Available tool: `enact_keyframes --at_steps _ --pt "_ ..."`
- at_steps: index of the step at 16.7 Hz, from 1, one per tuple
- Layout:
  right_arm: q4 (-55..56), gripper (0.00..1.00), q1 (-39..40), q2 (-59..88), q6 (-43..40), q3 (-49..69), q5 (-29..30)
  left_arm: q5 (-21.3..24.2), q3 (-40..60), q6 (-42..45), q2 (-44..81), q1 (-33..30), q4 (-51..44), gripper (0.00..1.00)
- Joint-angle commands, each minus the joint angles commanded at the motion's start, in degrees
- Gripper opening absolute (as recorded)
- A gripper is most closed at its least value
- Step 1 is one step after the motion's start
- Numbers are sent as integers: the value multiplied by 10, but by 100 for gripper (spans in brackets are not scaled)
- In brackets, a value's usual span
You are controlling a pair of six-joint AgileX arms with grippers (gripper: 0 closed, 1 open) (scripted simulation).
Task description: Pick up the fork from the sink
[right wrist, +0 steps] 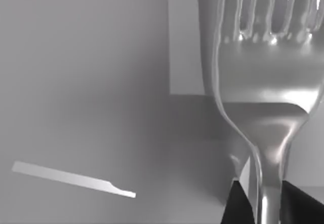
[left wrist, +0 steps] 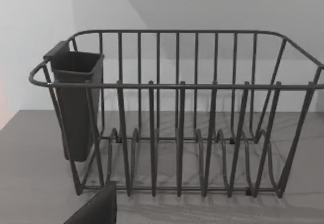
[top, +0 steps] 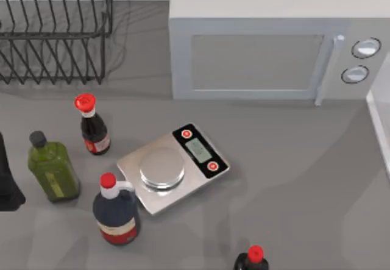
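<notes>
Here the right gripper point(right wrist: 266, 201) is closed tight on the narrow handle of the fork point(right wrist: 268, 82), dark fingers point(right wrist: 238, 206) pressing both sides. The fork is smooth, shiny silver metal with thin straight tines, lifted above a plain grey surface. The left wrist faces a dark wire dish rack point(left wrist: 177, 133).

The slim pale silver metal fork point(right wrist: 268, 82) has a polished, mirror-bright finish, smooth along tines and neck, and dark matt fingers point(right wrist: 238, 206) press against both sides of its handle. The flat silver kitchen scale point(top: 173, 167) looks like brushed metal, its round weighing plate shinier, its display strip glossy black. Behind the scale, the boxy pale grey microwave point(top: 274, 38) is matt and smooth. Left of the microwave, the dark wire dish rack point(left wrist: 177, 113) is thin coated metal, holding a matt dark plastic cutlery cup point(left wrist: 76, 102). The grey countertop point(top: 292, 172) is dull and even.
</notes>
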Motion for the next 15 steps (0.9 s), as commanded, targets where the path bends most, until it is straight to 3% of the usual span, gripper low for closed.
enact_keyframes --at_steps 5,15 --pt "-32 0 1 -35 6 25 -7 0 0 0 0 0 0 100" --pt "-278 0 1 -136 4 166 -9 0 0 0 0 0 0 100"
